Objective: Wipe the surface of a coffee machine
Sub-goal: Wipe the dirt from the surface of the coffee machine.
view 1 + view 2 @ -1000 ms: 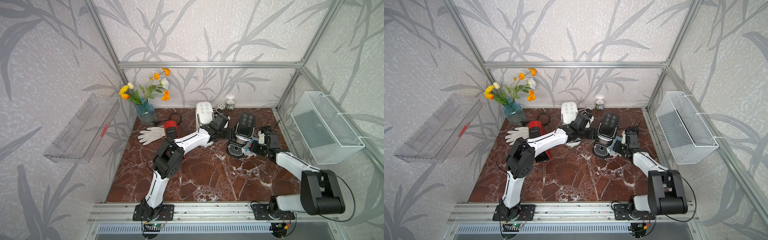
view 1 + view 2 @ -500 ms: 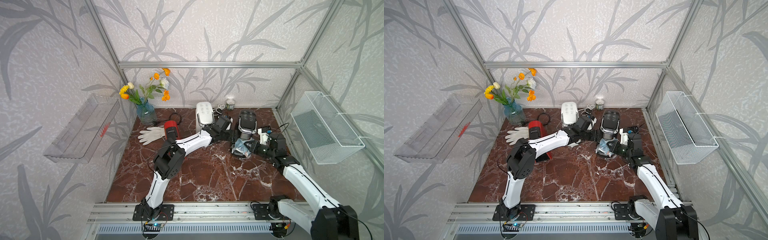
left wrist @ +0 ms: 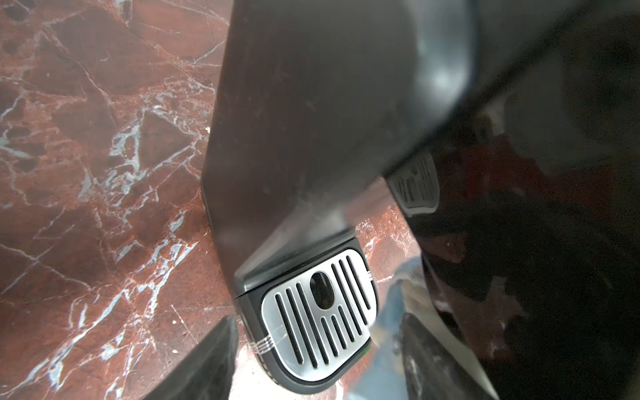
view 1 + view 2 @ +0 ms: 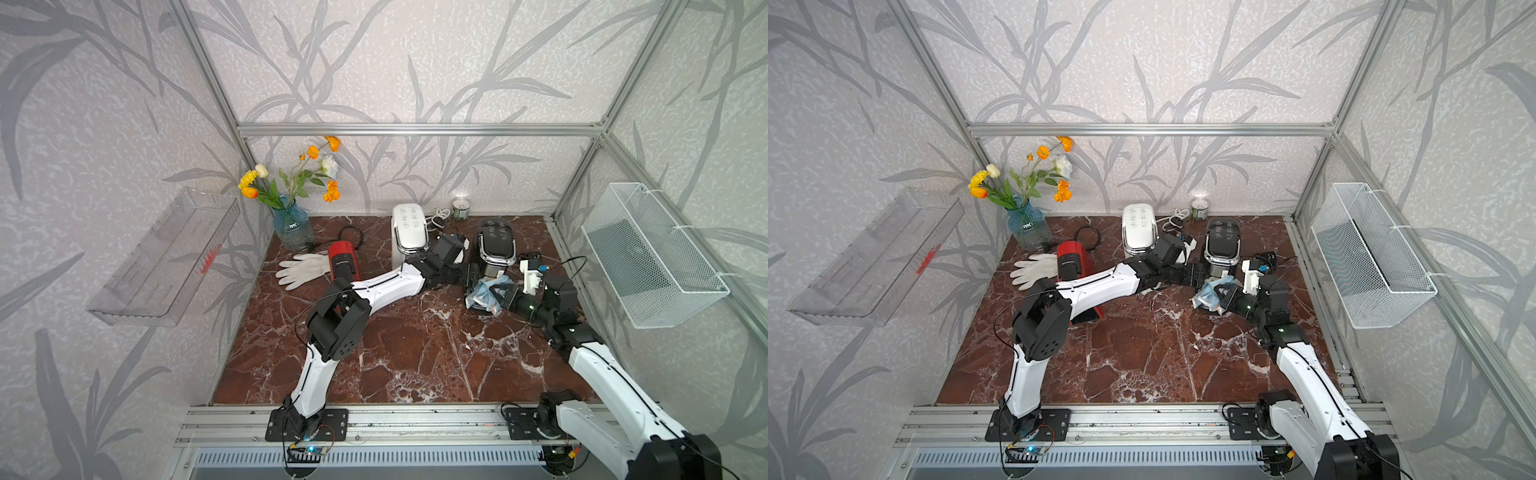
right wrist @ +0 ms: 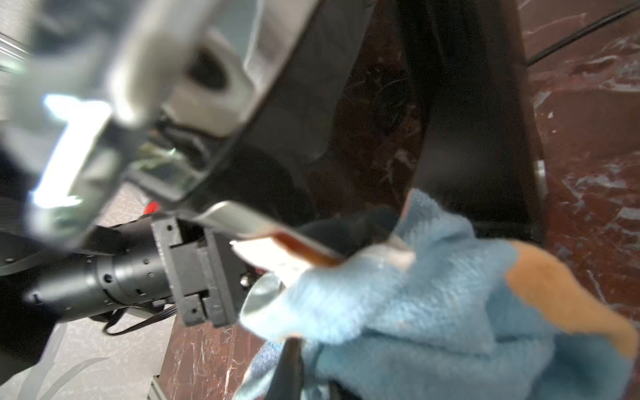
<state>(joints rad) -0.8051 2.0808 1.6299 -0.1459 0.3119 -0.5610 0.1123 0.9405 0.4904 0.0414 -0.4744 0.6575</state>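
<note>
- right gripper (image 4: 498, 296) clamped on blue cloth (image 4: 481, 293); black coffee machine (image 4: 495, 245) base just ahead
- left gripper (image 3: 318, 362) wide, straddling drip tray (image 3: 317, 311); contact unclear
- risk: hard swipe shoves machine, or cloth snags on left gripper

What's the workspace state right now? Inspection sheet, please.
Surface: red marble tabletop, white veins.
Job's things: black coffee machine upright at the back; blue cloth bunched against its base.
Clutter: white coffee machine, red coffee machine, white gloves, flower vase, small can.
End effectors: left end effector at the black machine's base, grip unclear; right end effector shut on the cloth.
Cables: black cable loop, white cable coil, both at the back.
Surroundings: clear shelf and wire basket on opposite walls.
</note>
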